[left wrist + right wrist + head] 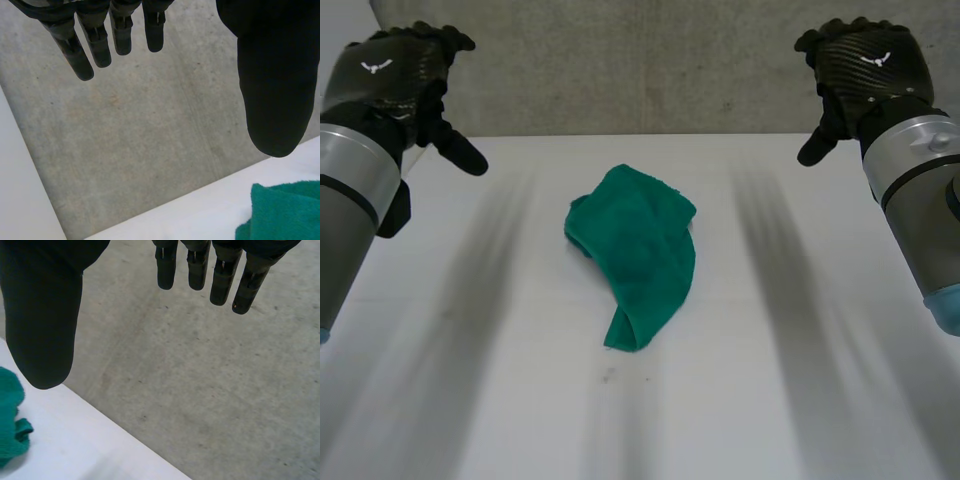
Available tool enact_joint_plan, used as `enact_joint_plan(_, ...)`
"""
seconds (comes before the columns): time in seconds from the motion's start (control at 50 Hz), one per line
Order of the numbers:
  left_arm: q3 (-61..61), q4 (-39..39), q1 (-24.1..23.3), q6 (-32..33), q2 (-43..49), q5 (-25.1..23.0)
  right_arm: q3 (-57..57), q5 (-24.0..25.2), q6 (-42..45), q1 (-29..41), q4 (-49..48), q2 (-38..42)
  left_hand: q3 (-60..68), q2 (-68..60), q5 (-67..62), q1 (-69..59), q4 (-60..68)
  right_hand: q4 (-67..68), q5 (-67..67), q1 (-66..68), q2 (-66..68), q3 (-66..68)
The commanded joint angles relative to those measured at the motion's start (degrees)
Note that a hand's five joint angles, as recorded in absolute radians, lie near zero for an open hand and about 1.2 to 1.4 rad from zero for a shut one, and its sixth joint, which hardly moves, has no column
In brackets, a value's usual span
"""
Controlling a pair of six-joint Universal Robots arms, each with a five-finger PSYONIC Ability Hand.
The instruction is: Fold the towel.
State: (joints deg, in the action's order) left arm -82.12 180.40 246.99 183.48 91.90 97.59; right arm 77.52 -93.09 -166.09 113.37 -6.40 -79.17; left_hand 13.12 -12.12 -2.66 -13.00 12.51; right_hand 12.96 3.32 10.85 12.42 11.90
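Observation:
A green towel [635, 250] lies crumpled in a heap at the middle of the white table [790, 400]. My left hand [395, 70] hangs raised over the table's far left, well away from the towel, open, holding nothing. My right hand [860, 65] is raised the same way at the far right, open and empty. In the left wrist view my left hand's fingers [92, 40] are straight, and an edge of the towel [285, 212] lies beyond the thumb. In the right wrist view my right hand's fingers [220, 275] are straight, with a bit of towel [10, 415] beside the thumb.
A grey concrete wall [640, 60] lies past the table's far edge [640, 136]. Bare white tabletop surrounds the towel on all sides.

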Motion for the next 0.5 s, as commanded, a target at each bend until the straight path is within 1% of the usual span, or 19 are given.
enact_joint_plan(0.02, 0.29, 0.65, -1.25, 0.30, 6.79, -1.78, -0.96, 7.22, 1.56, -0.08, 6.12, 0.69, -1.72, 0.73, 1.27, 1.60, -1.11, -2.96, -3.32, -0.85, -2.42, -1.90)
enact_joint_plan(0.1, 1.52, 1.44, -1.25, 0.30, 12.77, -3.37, -2.02, 8.63, 1.12, 0.70, 12.19, 2.18, -1.22, 0.23, 0.76, 1.10, -0.61, -2.96, -3.32, -0.85, -2.42, -1.90)
enact_joint_plan(0.14, 3.09, 2.32, -1.25, 0.30, 16.53, -3.72, -2.55, 8.63, -0.10, 2.89, 14.38, 4.54, -0.89, -0.11, 0.43, 0.77, -0.28, -2.96, -3.32, -0.85, -2.42, -1.90)
enact_joint_plan(0.18, 3.98, 3.03, -1.42, 0.39, 19.01, -3.72, -2.72, 8.54, -0.72, 3.95, 14.75, 5.60, -0.55, -0.45, 0.09, 0.43, 0.06, -2.96, -3.32, -0.85, -2.42, -1.90)
enact_joint_plan(0.2, 4.51, 3.38, -1.42, 0.56, 20.24, -3.89, -2.81, 8.63, -3.34, 7.09, 14.92, 8.31, -0.38, -0.61, -0.08, 0.26, 0.23, -2.96, -3.32, -0.85, -2.42, -1.90)
enact_joint_plan(0.26, 6.27, 5.04, -1.42, 1.79, 25.16, -5.56, -2.81, 8.54, -6.69, 9.84, 14.92, 10.96, 0.30, -1.29, -0.75, -0.41, 0.90, -2.96, -3.32, -0.85, -2.42, -1.90)
enact_joint_plan(0.28, 7.05, 6.27, -1.34, 2.66, 27.61, -7.22, -2.81, 8.63, -9.05, 11.24, 14.92, 12.88, 0.46, -1.46, -0.92, -0.58, 1.07, -2.96, -3.32, -0.85, -2.42, -1.90)
enact_joint_plan(0.34, 8.02, 8.38, -1.42, 4.16, 30.96, -10.48, -2.81, 8.63, -12.75, 12.92, 14.84, 15.88, 1.97, -2.96, -2.42, -2.09, 2.58, -2.96, -3.32, -0.85, -2.42, -1.90)
enact_joint_plan(0.36, 8.55, 9.78, -1.42, 5.56, 32.97, -13.01, -2.90, 8.63, -15.12, 14.14, 14.66, 17.72, 3.31, -4.30, -3.77, -3.43, 3.92, -2.96, -3.32, -0.85, -2.42, -1.90)
enact_joint_plan(0.42, 9.69, 11.64, -1.42, 7.76, 35.97, -16.80, -2.90, 8.54, -18.12, 15.91, 13.52, 20.28, 4.66, -5.65, -5.12, -4.78, 5.27, -2.96, -3.32, -0.85, -2.42, -1.90)
enact_joint_plan(0.44, 10.66, 12.42, -1.42, 8.90, 37.81, -18.38, -2.90, 8.19, -19.43, 16.87, 12.56, 21.77, 7.00, -7.99, -7.46, -7.12, 7.61, -2.96, -3.32, -0.85, -2.42, -1.90)
enact_joint_plan(0.5, 12.42, 12.78, -1.42, 9.79, 40.28, -19.80, -2.81, 7.14, -20.85, 18.11, 11.06, 23.36, 10.38, -11.37, -10.83, -10.50, 10.99, -2.96, -3.32, -0.85, -2.42, -1.90)
